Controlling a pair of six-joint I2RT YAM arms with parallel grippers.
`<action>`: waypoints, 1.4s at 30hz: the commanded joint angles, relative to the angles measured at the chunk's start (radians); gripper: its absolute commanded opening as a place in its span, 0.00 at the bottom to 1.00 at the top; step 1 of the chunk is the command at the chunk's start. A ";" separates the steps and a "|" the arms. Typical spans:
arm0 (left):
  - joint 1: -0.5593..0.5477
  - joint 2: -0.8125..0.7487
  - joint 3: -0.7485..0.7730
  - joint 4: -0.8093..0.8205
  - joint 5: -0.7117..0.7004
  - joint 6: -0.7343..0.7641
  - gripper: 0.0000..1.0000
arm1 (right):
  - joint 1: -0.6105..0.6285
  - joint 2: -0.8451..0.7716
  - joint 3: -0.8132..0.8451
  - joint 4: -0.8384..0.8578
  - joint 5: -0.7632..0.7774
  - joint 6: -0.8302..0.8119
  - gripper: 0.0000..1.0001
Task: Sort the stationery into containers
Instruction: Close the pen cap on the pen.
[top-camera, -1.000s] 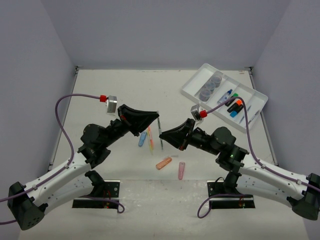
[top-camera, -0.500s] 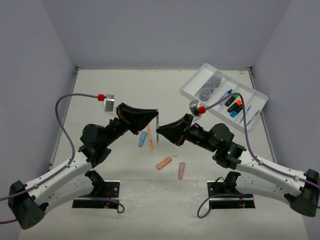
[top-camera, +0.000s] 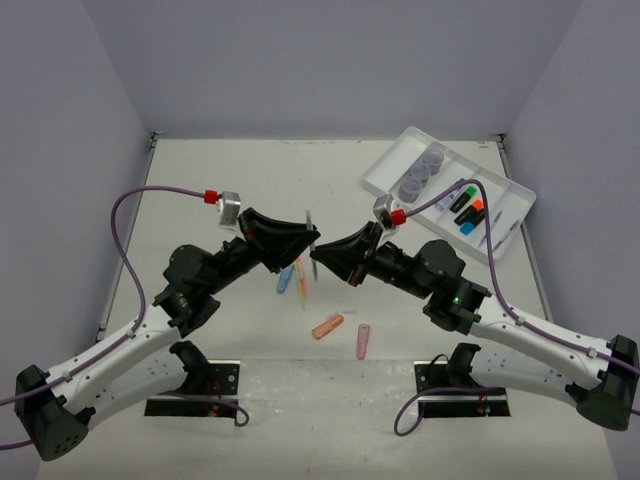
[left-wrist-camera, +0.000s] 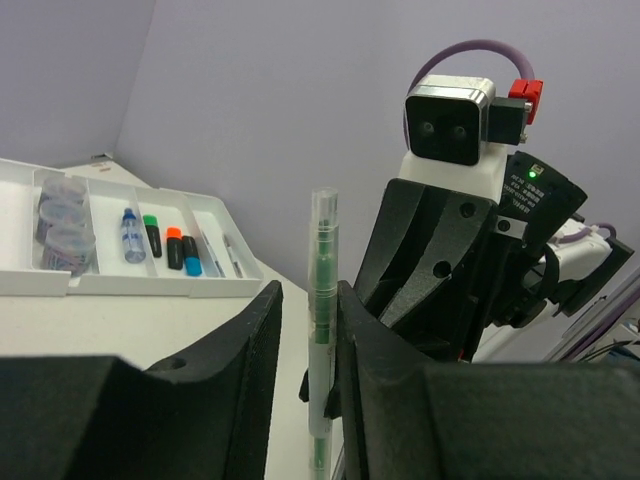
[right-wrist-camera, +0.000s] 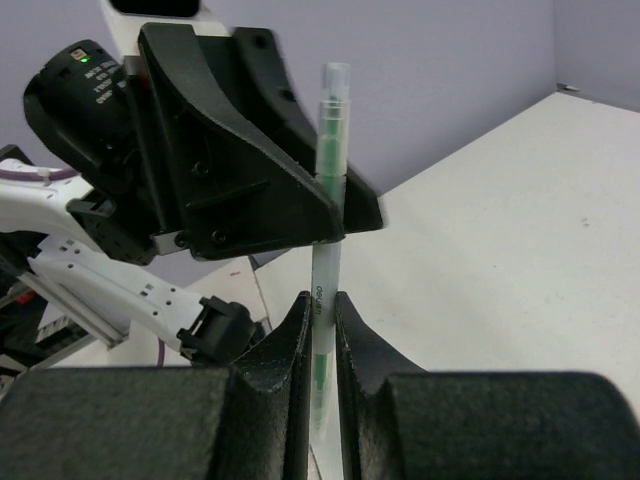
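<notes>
Pale tabletop (top-camera: 220, 180) and grey-violet walls (top-camera: 330, 60) fill the overhead view. At the upper right of that frame sits the tray (top-camera: 503, 192), with pots (top-camera: 420, 172) and highlighters (top-camera: 468, 212) lying in its compartments.

At the centre of the frame the two grippers meet above the table, nose to nose: a hand-over in mid-air, by the look of it. The right gripper (right-wrist-camera: 320, 305) is clamped on an upright pen (left-wrist-camera: 322, 260), with a finger pressed to each side of the barrel. The left gripper (left-wrist-camera: 310, 295) brackets the same pen further along. Its jaws are narrow but slack, and a strip of background shows between one finger and the barrel.

Below centre, a few pieces of stationery lie loose on the table.

The step in hand seems to be passing the pen to the arm nearer the tray. Next, the left jaws need to spread clear and back off without dragging the barrel. The right arm can then swing to the upper right and lay the pen lengthwise in a long compartment.
</notes>
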 joint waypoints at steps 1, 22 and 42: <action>0.001 -0.013 0.041 -0.071 -0.020 0.054 0.04 | 0.004 -0.027 0.016 0.039 -0.015 -0.026 0.00; 0.001 -0.013 0.096 -0.023 0.112 0.103 0.36 | 0.004 0.052 0.086 -0.031 -0.100 -0.020 0.00; 0.001 0.050 0.253 -0.212 0.063 0.179 0.17 | 0.004 0.044 0.080 -0.093 -0.117 -0.056 0.00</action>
